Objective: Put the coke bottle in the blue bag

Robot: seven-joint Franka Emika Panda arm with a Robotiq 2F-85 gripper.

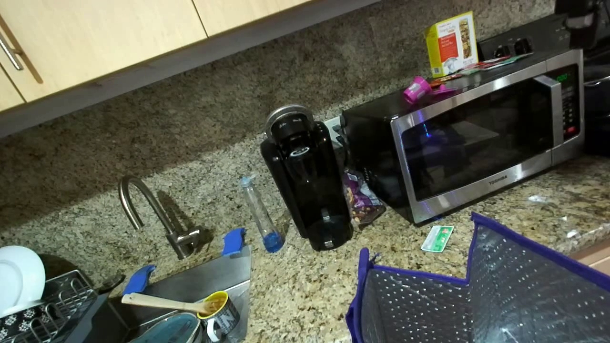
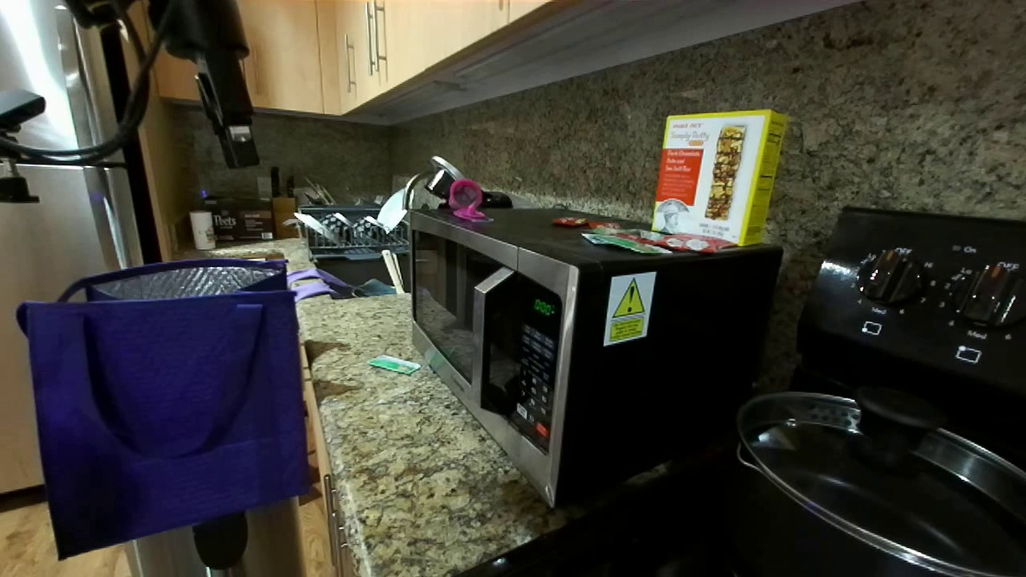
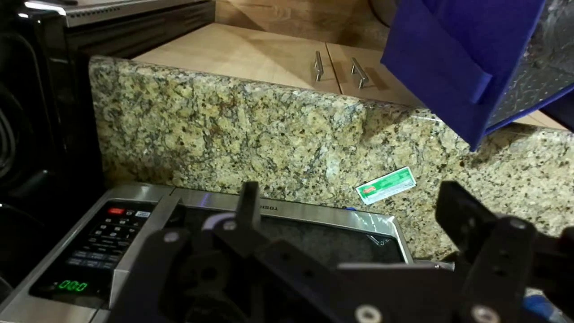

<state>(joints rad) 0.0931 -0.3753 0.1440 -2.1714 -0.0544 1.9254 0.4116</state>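
Note:
The coke bottle does not show in any view. The blue bag is open, with a silver dotted lining, at the lower right in an exterior view; its floor is cut off there. In an exterior view its blue outer side and handle face the camera, beside the counter's front edge. The wrist view shows its corner at the upper right. My gripper is open and empty, its fingers wide apart over the microwave and counter. In an exterior view the gripper hangs high at the upper left.
The microwave bears a yellow snack box, wrappers and a pink cup. A green packet lies before it. A black coffee maker and slim blue-based bottle stand beside the sink. A lidded pan is nearby.

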